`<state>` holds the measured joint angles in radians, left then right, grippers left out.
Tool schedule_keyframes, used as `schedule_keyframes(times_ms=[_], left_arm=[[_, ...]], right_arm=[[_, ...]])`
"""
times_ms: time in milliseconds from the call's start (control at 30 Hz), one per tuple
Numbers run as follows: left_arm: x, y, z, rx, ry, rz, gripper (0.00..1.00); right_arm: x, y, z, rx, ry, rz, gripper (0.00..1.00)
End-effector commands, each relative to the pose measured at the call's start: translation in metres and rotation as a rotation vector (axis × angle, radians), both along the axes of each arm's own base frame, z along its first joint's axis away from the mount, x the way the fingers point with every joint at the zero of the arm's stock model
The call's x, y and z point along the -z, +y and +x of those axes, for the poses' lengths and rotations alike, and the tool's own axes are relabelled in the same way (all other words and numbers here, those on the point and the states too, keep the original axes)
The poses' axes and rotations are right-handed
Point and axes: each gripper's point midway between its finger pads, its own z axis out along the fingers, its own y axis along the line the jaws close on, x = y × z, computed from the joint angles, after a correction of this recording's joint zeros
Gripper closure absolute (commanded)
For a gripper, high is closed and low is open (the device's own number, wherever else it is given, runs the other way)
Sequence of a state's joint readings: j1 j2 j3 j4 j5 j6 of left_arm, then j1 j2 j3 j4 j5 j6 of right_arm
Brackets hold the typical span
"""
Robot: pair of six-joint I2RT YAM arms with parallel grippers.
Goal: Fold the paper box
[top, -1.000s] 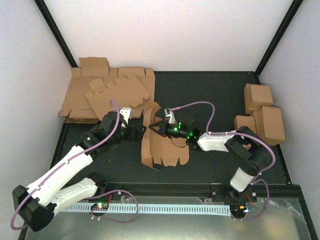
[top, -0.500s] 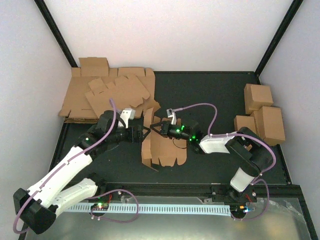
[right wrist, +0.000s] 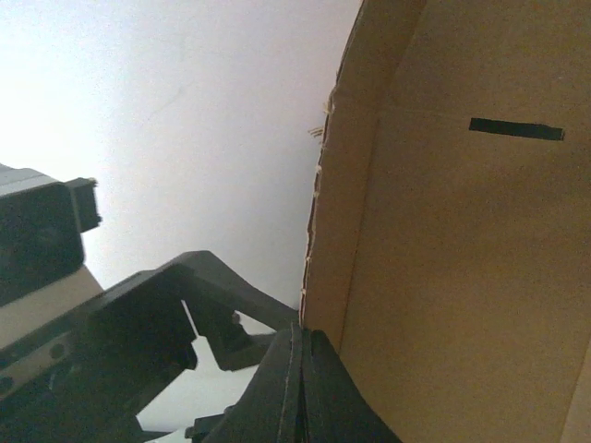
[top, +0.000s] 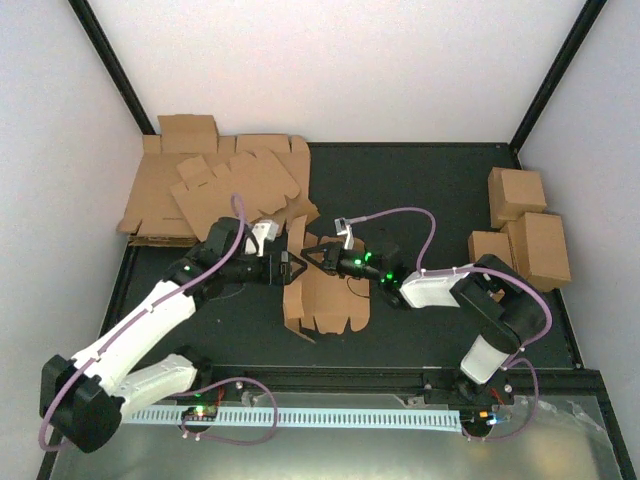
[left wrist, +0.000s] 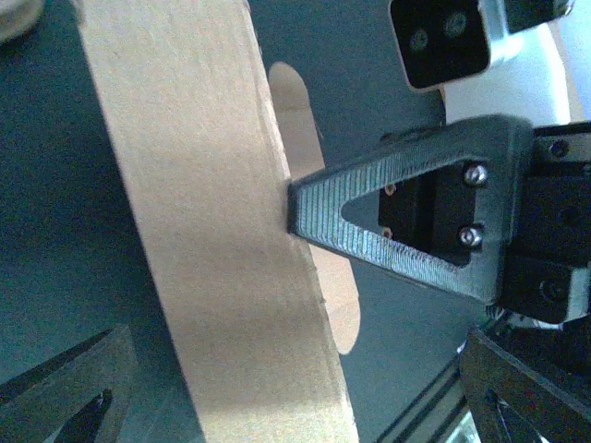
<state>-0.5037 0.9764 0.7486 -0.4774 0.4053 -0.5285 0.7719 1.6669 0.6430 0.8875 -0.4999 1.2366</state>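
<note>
A dark table stands between white walls, with a pile of flat cardboard at the far left corner and some finished boxes at the right edge. The paper box lies near the middle of the table, in front of both arms. It is mostly flat, with its left flap raised upright.

In the last second the left gripper has moved to the right, up to this flap. Its jaws are fully open, one on each side of the cardboard, and they hold nothing. The right gripper has stayed almost in place. It is fully closed on the edge of the flap.

I think this means that the raised flap is now held by the right gripper and ready to be pinched by the left one too. The folding seems to be at an early stage, because the other flaps are not yet raised.
</note>
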Motion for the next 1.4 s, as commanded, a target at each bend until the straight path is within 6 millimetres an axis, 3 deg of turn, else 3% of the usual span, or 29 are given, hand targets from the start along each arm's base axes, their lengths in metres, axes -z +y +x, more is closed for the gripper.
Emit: schedule_keyframes(times_ms=[0,167,867,1033,1167,1367], left_arm=[[0.005,-0.016,-0.007,0.085,0.076,-0.058,0.03],[0.027,-0.016,-0.006,0.074,0.14,-0.026,0.15],[0.055,-0.012,0.002,0.069,0.171,0.058,0.5],[0.057,-0.011,0.004,0.067,0.169,0.079,0.53],[0.057,-0.009,0.006,0.064,0.164,0.098,0.53],[0.057,-0.007,0.006,0.067,0.165,0.119,0.53]], right_arm=[[-0.018,-0.003,0.001,0.009,-0.055,0.038,0.98],[-0.013,-0.002,0.003,0.012,-0.049,0.03,0.98],[0.003,0.0,0.006,0.019,-0.036,0.006,0.98],[0.009,-0.003,0.006,0.029,-0.036,-0.015,0.82],[0.018,-0.018,0.006,0.056,-0.05,-0.085,0.7],[0.048,-0.055,-0.002,0.085,-0.029,-0.234,0.67]])
